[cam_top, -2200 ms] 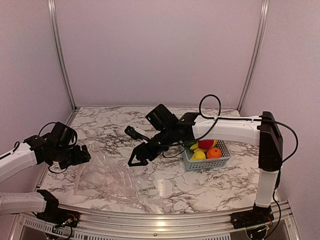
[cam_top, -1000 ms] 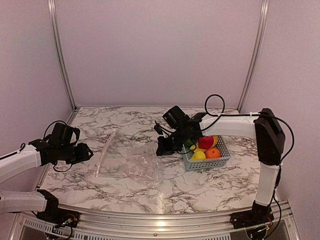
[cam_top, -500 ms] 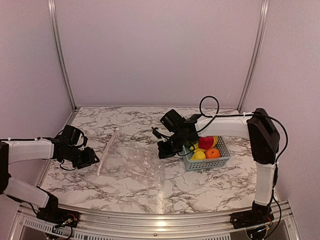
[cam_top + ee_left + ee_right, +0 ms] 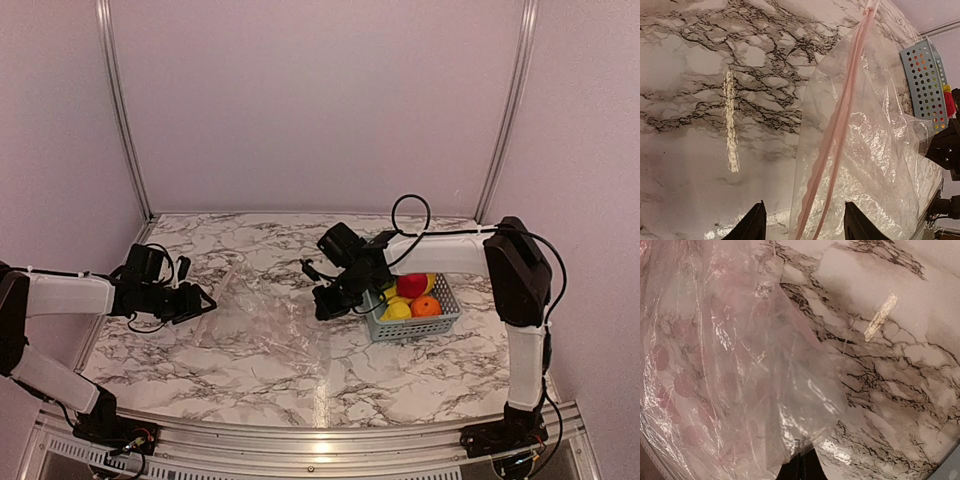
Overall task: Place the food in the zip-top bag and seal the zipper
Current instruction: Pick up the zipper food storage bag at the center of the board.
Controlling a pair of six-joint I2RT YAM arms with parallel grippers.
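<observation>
Bag [image 4: 262, 322] flat on the bench [image 4: 400, 385], its mouth turned toward my left arm and nothing inside it yet. The food [image 4: 411, 286] sits heaped in the basket [image 4: 405, 328] just beside the bag's right edge: red apple, orange and lemon show on top. That should keep each carry short once the mouth is open.

My right pincer [image 4: 799, 471] is closed, and the wrist view shows crinkled film running down into its tips, so I take it to be pinching the bag's right edge. I judge it acts as an anchor, so the film cannot slide while the other end is worked.

My left pincer [image 4: 805, 231] is open and low over the bench, one finger on each side of the zipper [image 4: 840, 120], holding nothing. It looks placed to take one lip of the strip and lift it. The film is thin and slippery, so catching both lips together is the risk I watch for.
</observation>
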